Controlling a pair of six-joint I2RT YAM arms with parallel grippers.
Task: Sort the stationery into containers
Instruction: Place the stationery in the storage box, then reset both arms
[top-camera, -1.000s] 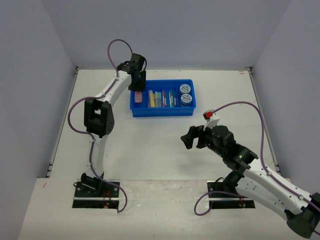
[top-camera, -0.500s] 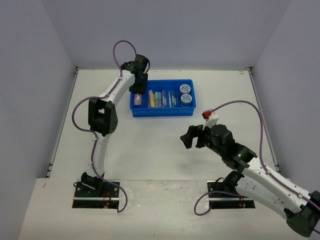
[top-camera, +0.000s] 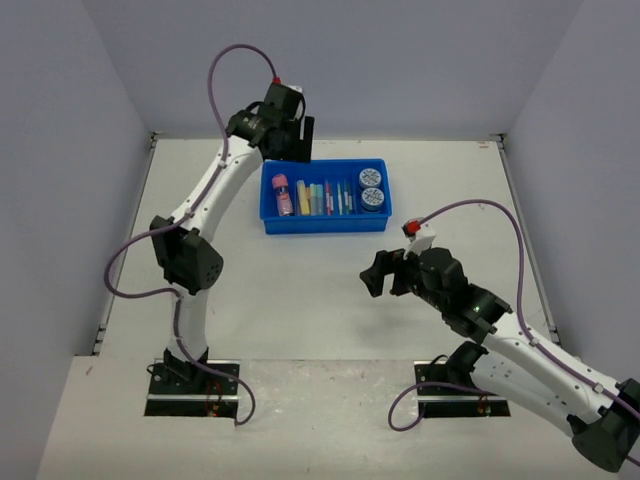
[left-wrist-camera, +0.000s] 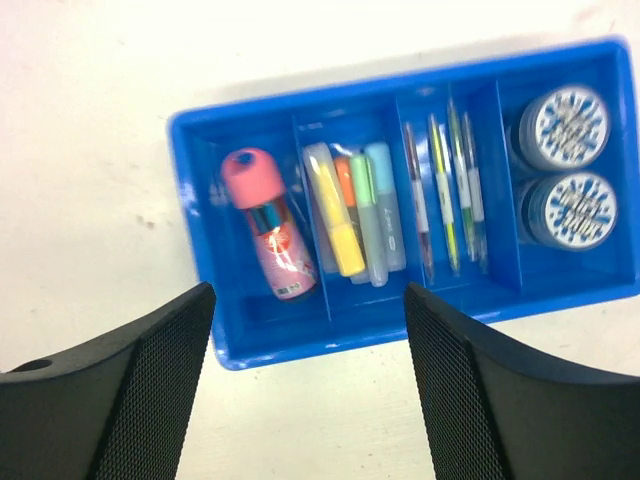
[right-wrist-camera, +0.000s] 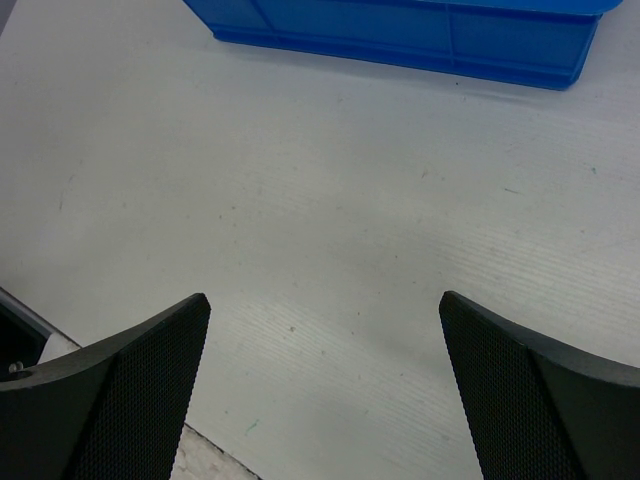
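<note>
The blue tray (top-camera: 325, 222) sits at the back of the table and holds all the stationery I can see. From the left wrist view, a pink tube (left-wrist-camera: 270, 235) stands in its leftmost compartment of the tray (left-wrist-camera: 420, 318), then pastel markers (left-wrist-camera: 355, 215), thin pens (left-wrist-camera: 445, 190) and two patterned discs (left-wrist-camera: 570, 125). My left gripper (top-camera: 303, 140) hangs open and empty above the tray's far left corner, its jaws (left-wrist-camera: 308, 300) well clear of the tube (top-camera: 283, 195). My right gripper (top-camera: 378, 275) is open and empty over bare table, in front of the tray.
The right wrist view shows only white tabletop between my open right gripper (right-wrist-camera: 322, 300) and the tray's near wall (right-wrist-camera: 400, 30). Grey walls enclose the table on three sides. Purple cables loop off both arms.
My left gripper has opened, left the pink tube standing in the leftmost compartment, and lifted up and back from the tray. The right arm has stayed still.
</note>
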